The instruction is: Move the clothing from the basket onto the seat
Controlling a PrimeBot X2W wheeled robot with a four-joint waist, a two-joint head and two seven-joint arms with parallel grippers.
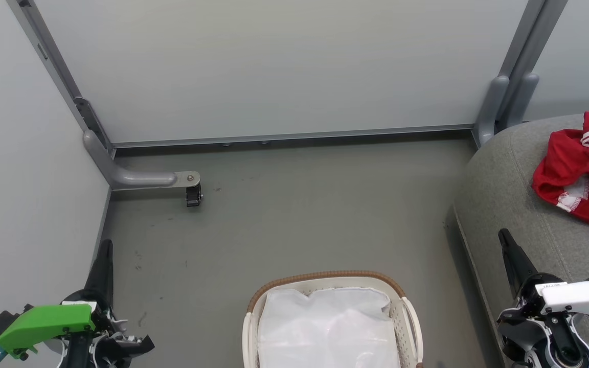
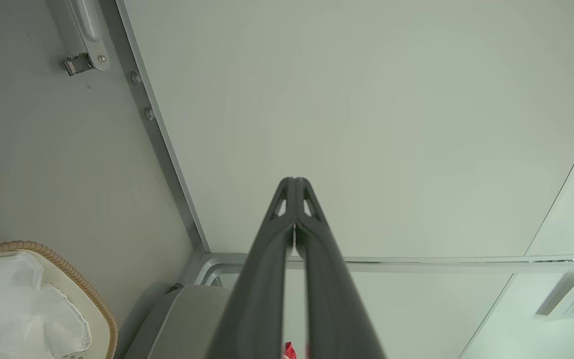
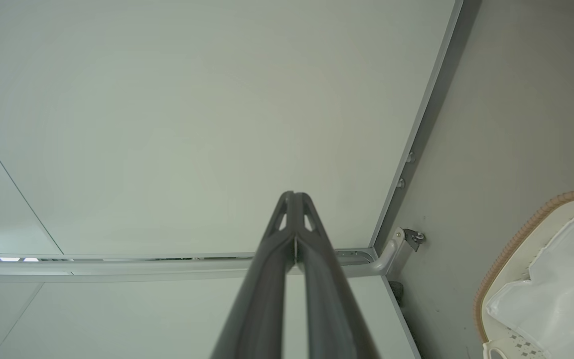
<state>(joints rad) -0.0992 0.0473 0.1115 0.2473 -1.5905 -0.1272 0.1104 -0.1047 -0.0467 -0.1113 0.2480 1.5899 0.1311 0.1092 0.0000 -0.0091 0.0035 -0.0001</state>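
Pinched fully shut on nothing at the left tool (image 1: pixel 105 248); likewise at the right tool (image 1: pixel 504 236). Parked low and well apart, flanking the basket (image 1: pixel 325 277), aimed forward toward the pale wall panels (a rest pose, probably, with no grasp pending). Probably held out there to keep clear of basket and load alike. Inside the basket, no red to be seen, just a glossy white plastic sheet (image 1: pixel 325 327). Heaped on the seat (image 1: pixel 509 168), well right of the basket: the clothing (image 1: pixel 575 174). Judged done, or nearly.
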